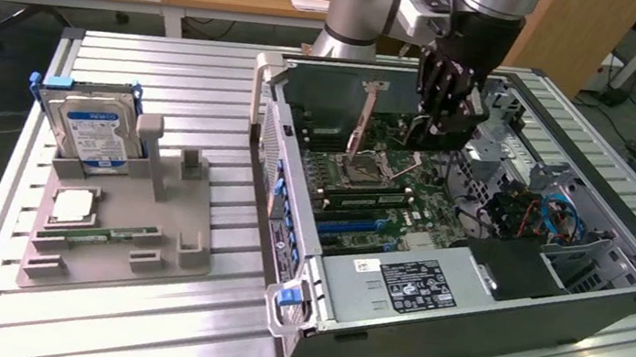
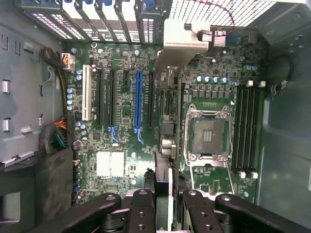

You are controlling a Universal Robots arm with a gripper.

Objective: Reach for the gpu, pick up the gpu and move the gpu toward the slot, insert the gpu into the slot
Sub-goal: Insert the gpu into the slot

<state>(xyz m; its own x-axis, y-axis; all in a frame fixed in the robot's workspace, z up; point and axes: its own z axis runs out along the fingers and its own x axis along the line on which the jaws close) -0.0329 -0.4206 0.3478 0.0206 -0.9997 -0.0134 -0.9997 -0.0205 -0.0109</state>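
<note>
Held edge-on between my fingers, the gpu (image 2: 165,179) is a thin black card whose silver end bracket (image 2: 182,41) points at the case's rear slot covers. My gripper (image 2: 167,208) is shut on it. In the exterior view the gripper (image 1: 442,126) hangs inside the open computer case, above the motherboard, with the gpu (image 1: 438,131) under it. The slot (image 2: 138,104) is a long blue connector on the board. The card hovers beside it, over the strip between the slot and the processor socket, not touching it. From the exterior view the slot (image 1: 352,224) is in front of the gripper.
The silver processor socket (image 2: 208,133) and black memory connectors (image 2: 247,128) lie on the card's other side. Case walls (image 1: 597,298) and a power supply (image 1: 402,287) hem the board in. On the exterior view's left, a grey fixture (image 1: 167,205) holds a hard drive (image 1: 97,126) and a memory stick (image 1: 114,232).
</note>
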